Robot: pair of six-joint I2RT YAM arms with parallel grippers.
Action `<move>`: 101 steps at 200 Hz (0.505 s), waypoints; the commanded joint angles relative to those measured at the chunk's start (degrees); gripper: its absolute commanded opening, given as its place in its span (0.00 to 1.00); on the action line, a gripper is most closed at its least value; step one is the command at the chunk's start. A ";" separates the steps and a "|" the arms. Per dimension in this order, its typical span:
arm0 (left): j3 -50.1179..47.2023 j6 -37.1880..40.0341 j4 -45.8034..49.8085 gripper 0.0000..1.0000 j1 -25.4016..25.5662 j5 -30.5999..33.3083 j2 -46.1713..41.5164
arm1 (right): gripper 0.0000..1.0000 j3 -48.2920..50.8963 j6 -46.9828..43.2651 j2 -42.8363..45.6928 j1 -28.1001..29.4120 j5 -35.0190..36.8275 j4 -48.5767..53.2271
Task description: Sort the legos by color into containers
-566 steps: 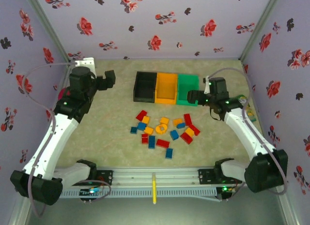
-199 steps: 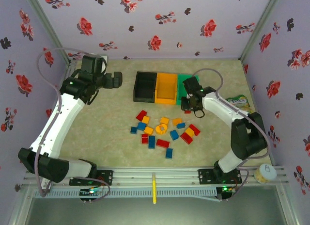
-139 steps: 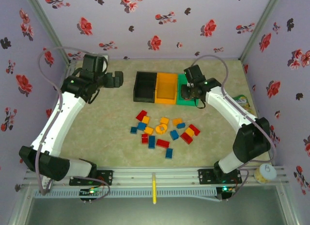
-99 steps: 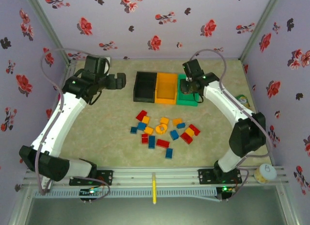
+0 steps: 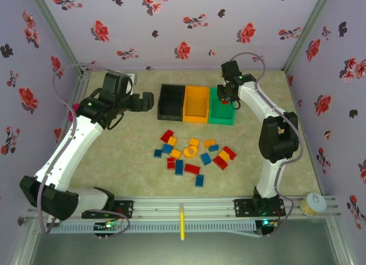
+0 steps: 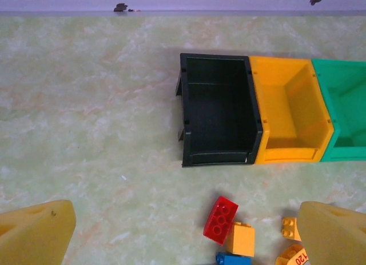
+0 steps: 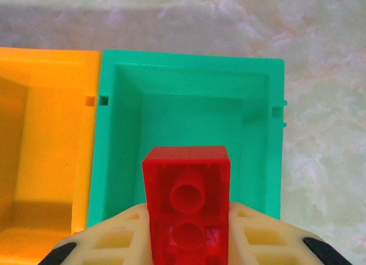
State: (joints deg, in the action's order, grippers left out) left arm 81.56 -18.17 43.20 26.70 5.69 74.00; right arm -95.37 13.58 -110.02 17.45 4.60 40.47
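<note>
One red brick (image 7: 186,185) sits clamped between the closed-down fingers of the right gripper (image 7: 186,233), directly above the green bin (image 7: 191,60). Its long axis points away from the fingers, toward the bin's far wall. Release should drop it straight in. The left gripper (image 5: 146,101), spread wide and empty, hangs beside the black bin (image 6: 217,111). Loose bricks (image 5: 191,153) lie in front of the green bin.
</note>
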 commanded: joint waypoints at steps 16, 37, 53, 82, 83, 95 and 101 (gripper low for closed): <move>-0.13 0.24 0.99 1.00 1.07 -1.64 -0.90 | 0.35 -3.02 -1.45 -1.09 -0.48 -1.30 1.26; -1.54 -0.10 2.11 1.00 2.08 -2.91 -1.72 | 0.40 -3.24 -1.37 -0.58 -0.43 -1.35 1.52; -3.29 -0.35 2.11 1.00 3.48 -3.23 -2.42 | 0.43 -3.00 -1.11 0.21 -0.47 -1.34 1.56; -5.41 -0.21 1.51 1.00 5.88 -3.58 -2.63 | 0.48 -2.71 -0.67 1.37 -0.40 -1.79 1.65; -5.52 -0.16 1.52 1.00 5.94 -3.63 -2.63 | 0.48 -2.71 -0.67 1.46 -0.40 -1.79 1.68; -5.79 0.46 0.89 1.00 7.03 -4.35 -2.29 | 0.48 -2.72 -0.45 2.23 -0.31 -1.70 2.06; -5.98 0.89 0.60 0.99 7.75 -4.61 -1.90 | 0.48 -2.48 -0.17 3.04 -0.35 -1.70 2.07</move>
State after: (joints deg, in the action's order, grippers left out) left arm 76.49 -18.11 44.25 32.45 3.07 72.42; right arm -96.88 13.04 -110.28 17.34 3.60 40.69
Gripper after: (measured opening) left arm 0.997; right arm 0.482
